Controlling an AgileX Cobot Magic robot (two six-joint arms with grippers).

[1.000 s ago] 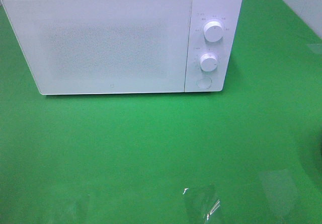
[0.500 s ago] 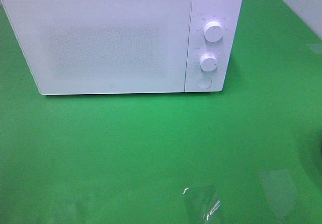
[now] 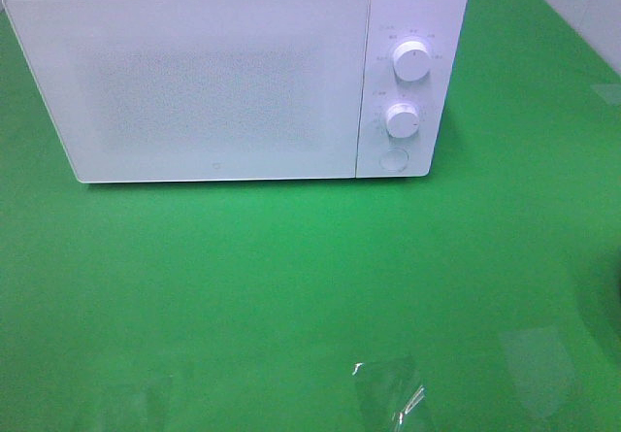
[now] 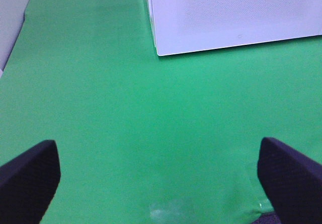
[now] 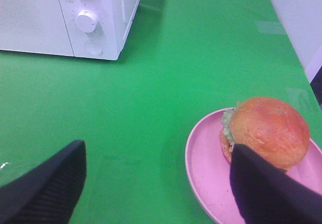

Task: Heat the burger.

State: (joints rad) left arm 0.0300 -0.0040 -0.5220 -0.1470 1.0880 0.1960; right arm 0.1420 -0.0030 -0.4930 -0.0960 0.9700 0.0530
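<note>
The burger (image 5: 266, 128), with a glossy golden-brown bun and a fringe of lettuce, sits on a pink plate (image 5: 206, 168) on the green table; only the right wrist view shows it. My right gripper (image 5: 157, 153) hovers open above the table, and one finger (image 5: 261, 189) overlaps the burger's near side without gripping it. The white microwave (image 3: 194, 73) stands at the back of the table with its door closed. My left gripper (image 4: 156, 148) is wide open over bare green cloth in front of the microwave (image 4: 231, 12). Neither gripper appears in the exterior high view.
The microwave's panel carries two knobs (image 3: 412, 61) (image 3: 402, 119) and a round button (image 3: 393, 159). A crumpled scrap of clear film (image 3: 388, 393) lies on the green table near its front edge. A pale wall borders the table at the far right (image 3: 582, 5).
</note>
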